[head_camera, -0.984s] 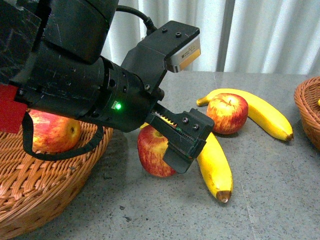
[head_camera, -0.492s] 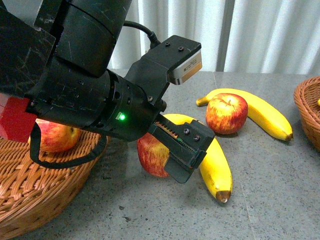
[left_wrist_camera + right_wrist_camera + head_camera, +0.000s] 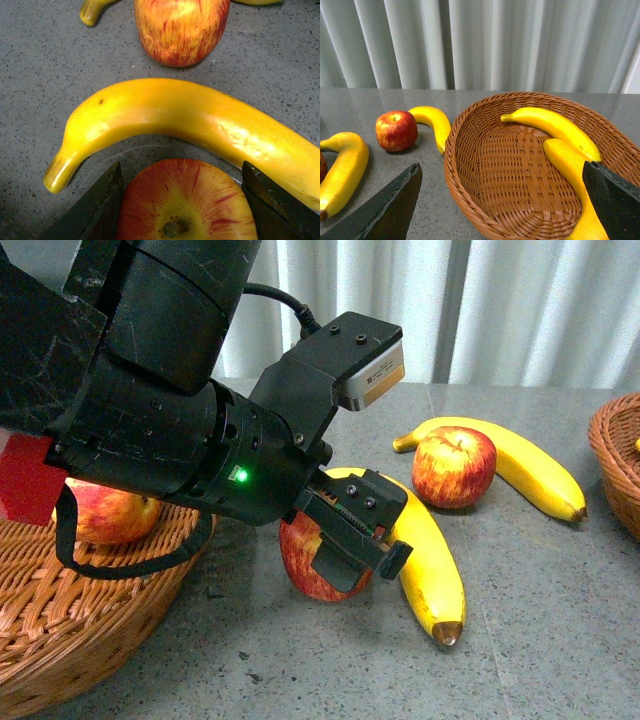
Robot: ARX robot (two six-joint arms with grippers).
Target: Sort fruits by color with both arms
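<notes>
Basket point(image 3: 60, 640) far left on the table point(image 3: 540, 640), basket apple point(image 3: 105, 515) inside. Left arm point(image 3: 150, 390) sits over it, with the red block point(image 3: 25, 485) on its side and the green light point(image 3: 238, 476) lit. Left gripper point(image 3: 362, 562) is down on the centre apple point(image 3: 300, 560), fingers point(image 3: 100, 210) pressed against both its sides, stem up. It's still on the table. Near banana point(image 3: 430, 560) lies just right of that apple. Behind them, the far apple point(image 3: 455, 465) touches the far banana point(image 3: 530, 465). Right basket point(image 3: 615, 460) at the right edge holds a rim banana point(image 3: 555, 125) and an inner banana point(image 3: 567, 165). Right gripper point(image 3: 500, 170) is held level in front of it, spread wide, holding nothing.
</notes>
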